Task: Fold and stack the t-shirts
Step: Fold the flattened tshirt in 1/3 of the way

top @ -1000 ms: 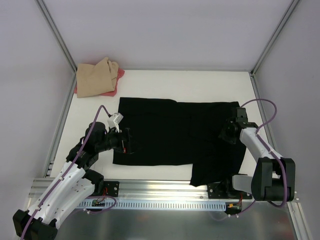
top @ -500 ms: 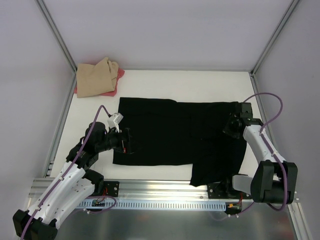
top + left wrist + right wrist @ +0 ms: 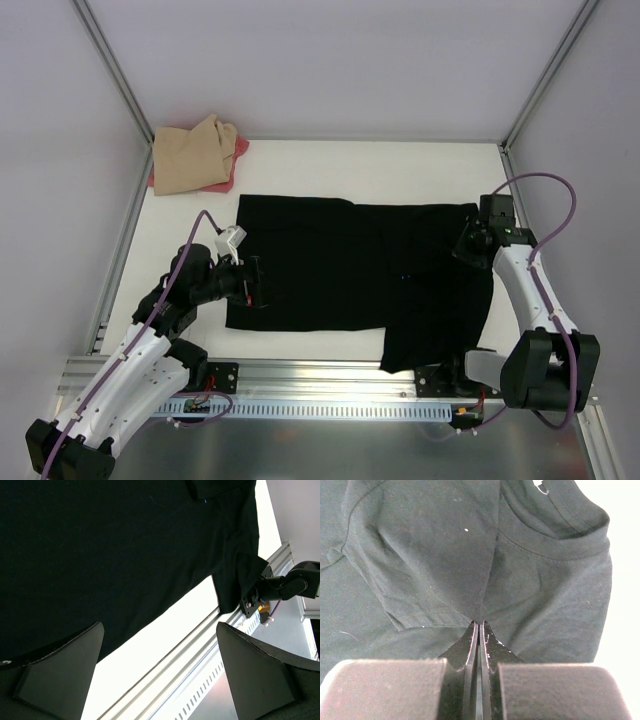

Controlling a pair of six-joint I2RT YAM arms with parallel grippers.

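Item: black t-shirt (image 3: 340, 265), soft matte knit, spread on the table (image 3: 400, 165), long axis left to right. Your right gripper (image 3: 479, 629), nearer the ribbed collar end, has jaws pressed together on a thin pinch of it; left gripper (image 3: 252, 281) gapes at the hem end. Tan t-shirt (image 3: 190, 155) over pink-red t-shirt (image 3: 240, 150), far-left corner

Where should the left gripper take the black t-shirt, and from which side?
Probably the left edge of the black t-shirt, approached low from the left: it lies flat, so only the edge gives a lip, and the open left gripper is there.
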